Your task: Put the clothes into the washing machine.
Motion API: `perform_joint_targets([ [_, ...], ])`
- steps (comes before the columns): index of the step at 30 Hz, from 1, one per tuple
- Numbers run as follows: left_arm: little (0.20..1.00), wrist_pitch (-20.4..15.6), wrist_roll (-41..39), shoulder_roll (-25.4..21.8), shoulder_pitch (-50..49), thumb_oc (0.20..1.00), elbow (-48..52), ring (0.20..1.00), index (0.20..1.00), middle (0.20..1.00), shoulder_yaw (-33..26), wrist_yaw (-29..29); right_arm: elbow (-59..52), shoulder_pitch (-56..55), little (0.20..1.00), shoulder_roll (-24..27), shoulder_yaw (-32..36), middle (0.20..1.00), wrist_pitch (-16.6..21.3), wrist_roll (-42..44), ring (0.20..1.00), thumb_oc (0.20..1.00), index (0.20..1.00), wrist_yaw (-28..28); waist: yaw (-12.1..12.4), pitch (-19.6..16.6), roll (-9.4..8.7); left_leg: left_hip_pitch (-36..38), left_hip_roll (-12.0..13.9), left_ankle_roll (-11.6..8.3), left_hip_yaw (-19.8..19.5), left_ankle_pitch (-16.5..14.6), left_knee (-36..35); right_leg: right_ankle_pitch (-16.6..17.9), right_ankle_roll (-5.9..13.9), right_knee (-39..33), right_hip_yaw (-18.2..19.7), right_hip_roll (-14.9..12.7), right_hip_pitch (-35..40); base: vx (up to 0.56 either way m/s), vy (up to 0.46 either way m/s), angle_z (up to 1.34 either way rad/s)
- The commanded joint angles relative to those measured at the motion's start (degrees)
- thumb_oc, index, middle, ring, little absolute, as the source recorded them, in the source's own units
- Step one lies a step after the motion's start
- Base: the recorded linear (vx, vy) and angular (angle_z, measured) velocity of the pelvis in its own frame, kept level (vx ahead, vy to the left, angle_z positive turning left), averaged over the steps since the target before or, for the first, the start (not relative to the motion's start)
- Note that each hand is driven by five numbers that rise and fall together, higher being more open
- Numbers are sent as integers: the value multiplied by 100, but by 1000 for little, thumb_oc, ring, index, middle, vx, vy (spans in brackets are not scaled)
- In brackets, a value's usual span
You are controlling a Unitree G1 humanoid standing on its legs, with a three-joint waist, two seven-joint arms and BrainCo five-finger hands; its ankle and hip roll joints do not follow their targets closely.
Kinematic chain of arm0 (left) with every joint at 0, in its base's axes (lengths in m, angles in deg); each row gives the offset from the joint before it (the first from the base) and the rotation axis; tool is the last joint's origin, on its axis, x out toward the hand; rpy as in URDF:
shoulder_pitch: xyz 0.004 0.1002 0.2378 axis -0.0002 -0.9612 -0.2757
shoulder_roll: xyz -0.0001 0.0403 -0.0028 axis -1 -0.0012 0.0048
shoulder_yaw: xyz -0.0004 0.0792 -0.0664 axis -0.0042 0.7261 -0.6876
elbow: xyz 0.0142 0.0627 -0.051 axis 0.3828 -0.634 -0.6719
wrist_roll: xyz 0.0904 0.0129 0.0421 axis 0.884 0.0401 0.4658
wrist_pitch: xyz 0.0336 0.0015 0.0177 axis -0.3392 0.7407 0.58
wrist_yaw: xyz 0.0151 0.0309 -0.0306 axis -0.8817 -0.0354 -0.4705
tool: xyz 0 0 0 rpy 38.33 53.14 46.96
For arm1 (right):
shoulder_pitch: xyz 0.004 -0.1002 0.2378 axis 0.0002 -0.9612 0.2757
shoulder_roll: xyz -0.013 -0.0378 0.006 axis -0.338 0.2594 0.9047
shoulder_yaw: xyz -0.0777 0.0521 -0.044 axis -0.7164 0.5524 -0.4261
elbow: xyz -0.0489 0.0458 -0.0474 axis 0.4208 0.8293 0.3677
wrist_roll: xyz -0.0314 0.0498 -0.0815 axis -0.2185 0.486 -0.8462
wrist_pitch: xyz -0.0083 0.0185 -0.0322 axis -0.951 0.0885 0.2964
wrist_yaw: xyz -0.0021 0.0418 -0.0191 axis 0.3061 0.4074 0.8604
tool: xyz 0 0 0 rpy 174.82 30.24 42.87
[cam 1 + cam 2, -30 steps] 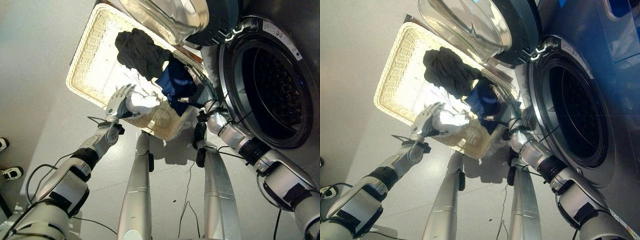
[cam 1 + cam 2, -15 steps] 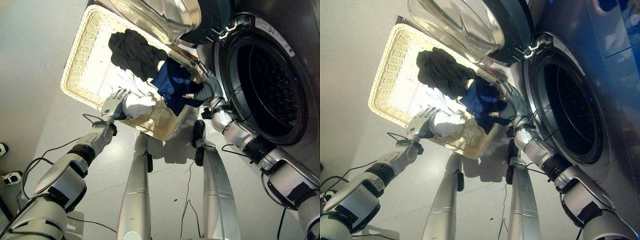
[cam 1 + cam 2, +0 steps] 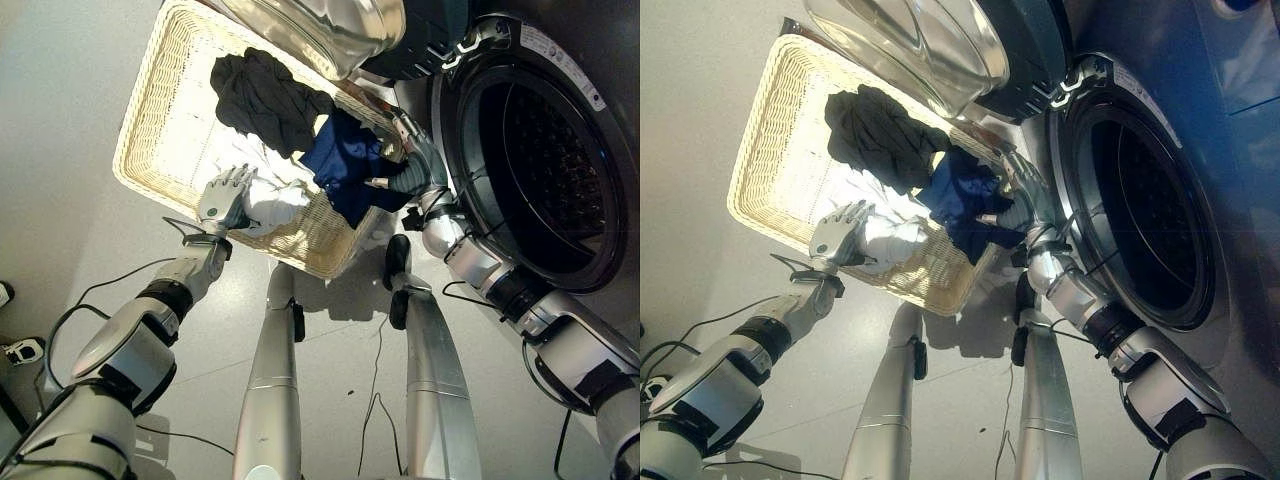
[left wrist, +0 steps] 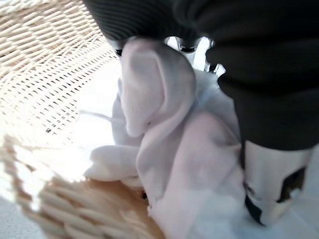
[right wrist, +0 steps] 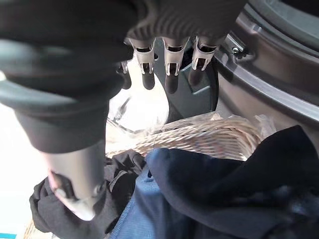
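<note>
A cream wicker basket (image 3: 135,120) stands on the floor to the left of the washing machine, whose drum (image 3: 545,150) gapes open. In the basket lie a black garment (image 3: 260,95), a navy garment (image 3: 350,165) and a white garment (image 3: 272,205). My right hand (image 3: 412,168) is at the basket's washer-side rim with its fingers (image 5: 167,64) straight. The navy garment (image 5: 224,189) is bunched against its palm and thumb and raised above the rim. My left hand (image 3: 225,195) rests with spread fingers on the white garment (image 4: 169,149) just inside the near rim.
The washer's round glass door (image 3: 330,30) hangs open over the far end of the basket. Grey floor lies to the left of the basket, with a person's shoe (image 3: 20,350) at the left edge.
The view has shifted a little. My right hand has moved toward the washer with the navy garment against it. My left hand stays on the white garment.
</note>
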Motion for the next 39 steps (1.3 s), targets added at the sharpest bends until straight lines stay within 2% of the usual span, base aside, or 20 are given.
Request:
perform_joint_targets([
  [1, 1000, 181, 233, 151, 437, 1000, -408, 1000, 1000, 1000, -137, 112, -443, 112, 1000, 15, 62, 1000, 260, 16, 1000, 1000, 1000, 159, -110, -58, -77, -57, -432, 307, 431, -530, 664, 1686, 419, -2037, -246, 363, 472, 0, 0, 0],
  [11, 1000, 505, 215, 322, 427, 1000, -594, 1000, 1000, 1000, 60, 759, -416, 166, 1000, -41, 32, 1000, 256, 6, 1000, 1000, 1000, 237, -148, -58, -96, -79, -453, 300, 437, -528, 677, 1734, 436, -2089, -229, 366, 463, 0, 0, 0],
  [13, 558, 568, 195, 346, 412, 558, -620, 558, 558, 558, 85, 957, -430, 183, 1000, -58, 45, 1000, 234, 2, 1000, 1000, 1000, 226, -152, -58, -93, -81, -459, 299, 436, -522, 672, 1750, 437, -2101, -223, 369, 459, 0, 0, 0],
  [14, 200, 581, 178, 357, 401, 200, -637, 200, 200, 200, 88, 1057, -440, 187, 1000, -68, 54, 1000, 217, -2, 1000, 1000, 1000, 217, -153, -58, -93, -81, -461, 300, 435, -519, 669, 1754, 437, -2106, -217, 373, 459, 0, 0, 0],
  [17, 200, 589, 51, 400, 376, 200, -706, 200, 200, 200, 100, 1351, -445, 191, 1000, -76, 66, 1000, 227, 11, 1000, 1000, 1000, 200, -166, -58, -99, -69, -465, 307, 442, -518, 673, 1757, 435, -2101, -200, 391, 463, 0, 0, 0],
  [26, 200, 607, -183, 456, 327, 200, -790, 200, 200, 200, -7, 1614, -505, 222, 1000, -115, 114, 1000, 209, 67, 1000, 1000, 1000, 183, -168, -58, -101, -45, -462, 307, 459, -502, 659, 1762, 438, -2110, -197, 396, 490, 0, 0, 0],
  [32, 200, 502, -259, 486, 230, 200, -852, 200, 200, 200, -110, 1593, -556, 192, 1000, -135, 167, 1000, 222, 167, 1000, 1000, 1000, 187, -157, -58, -111, -39, -456, 302, 456, -497, 670, 1758, 432, -2103, -207, 392, 505, 0, 0, 0],
  [35, 200, 313, -920, 492, 164, 200, -791, 200, 200, 200, -293, 1326, -594, 137, 1000, -165, 225, 1000, 308, 470, 1000, 1000, 1000, 157, -152, -58, -106, -28, -452, 302, 458, -494, 657, 1750, 422, -2094, -194, 408, 501, 0, 0, 0],
  [39, 200, -376, -2189, 443, 48, 200, -514, 200, 200, 200, -960, 968, -664, -94, 1000, -251, 491, 1000, 577, 1116, 1000, 1000, 1000, 78, -125, -58, -105, -3, -437, 294, 457, -502, 649, 1704, 410, -2063, -207, 399, 518, 0, 0, 0],
])
